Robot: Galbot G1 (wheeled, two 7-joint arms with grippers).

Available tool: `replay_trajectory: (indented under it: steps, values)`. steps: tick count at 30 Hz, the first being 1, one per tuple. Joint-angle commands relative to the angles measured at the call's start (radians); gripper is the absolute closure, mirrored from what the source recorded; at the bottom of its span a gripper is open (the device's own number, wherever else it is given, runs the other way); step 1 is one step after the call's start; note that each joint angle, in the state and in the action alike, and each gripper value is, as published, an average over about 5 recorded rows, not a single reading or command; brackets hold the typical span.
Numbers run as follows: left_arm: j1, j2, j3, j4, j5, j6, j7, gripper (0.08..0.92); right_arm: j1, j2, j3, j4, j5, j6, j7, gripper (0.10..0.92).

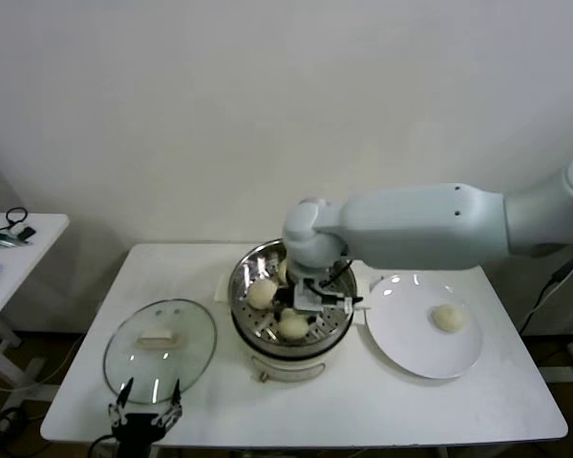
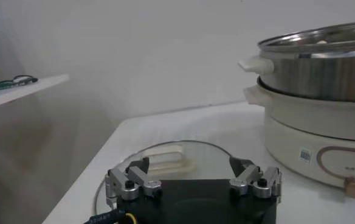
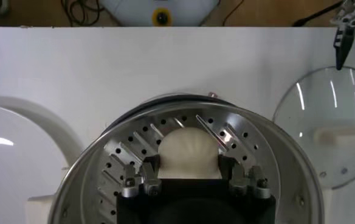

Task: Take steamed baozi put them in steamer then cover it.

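My right gripper (image 1: 310, 303) reaches down into the steel steamer (image 1: 244, 286) and is shut on a cream-white baozi (image 3: 188, 152), which sits low over the perforated bottom; this baozi also shows in the head view (image 1: 293, 327). Another baozi (image 1: 261, 293) lies in the basket to its left. One baozi (image 1: 447, 318) lies on the white plate (image 1: 411, 348). The glass cover (image 1: 159, 342) lies flat on the table left of the steamer. My left gripper (image 1: 145, 403) is open and empty at the table's front edge, just before the cover (image 2: 165, 159).
The steamer (image 2: 323, 67) stands on its white pot base (image 2: 311, 140) at the table's middle. The plate is right of it (image 3: 7, 140). A small side table (image 1: 10, 248) with cables stands at far left. A wall is close behind.
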Motion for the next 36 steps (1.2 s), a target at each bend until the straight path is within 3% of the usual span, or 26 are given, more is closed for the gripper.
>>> replay_trajectory:
  steps: [1, 7, 13, 20, 23, 28, 36]
  values:
    - [0.000, 0.001, -0.001, 0.001, -0.001, -0.001, 0.000, 0.177, -0.087, 0.056, 0.000, -0.066, -0.046, 0.008, 0.014, 0.380]
    - [0.003, 0.004, -0.001, 0.001, -0.002, -0.003, -0.002, 0.177, -0.042, 0.041, 0.001, -0.043, 0.026, 0.002, -0.007, 0.365]
    - [0.004, 0.005, 0.003, -0.001, 0.001, -0.004, -0.002, 0.177, 0.080, -0.053, 0.008, -0.026, 0.154, 0.000, -0.078, 0.233]
    - [0.008, 0.007, 0.005, -0.005, 0.005, -0.009, -0.004, 0.177, 0.288, -0.288, -0.093, -0.136, 0.570, -0.116, -0.174, 0.203]
    - [0.011, 0.009, 0.003, -0.004, 0.004, -0.012, -0.006, 0.177, 0.344, -0.380, -0.172, -0.221, 0.652, -0.194, -0.185, 0.202]
    - [0.011, 0.012, 0.005, -0.008, 0.004, -0.014, -0.004, 0.177, 0.297, -0.543, -0.235, -0.303, 0.616, -0.318, -0.165, 0.203]
    - [0.008, 0.009, 0.004, -0.018, 0.004, -0.012, -0.002, 0.177, -0.099, -0.704, 0.054, -0.418, 0.340, -0.376, -0.136, 0.203]
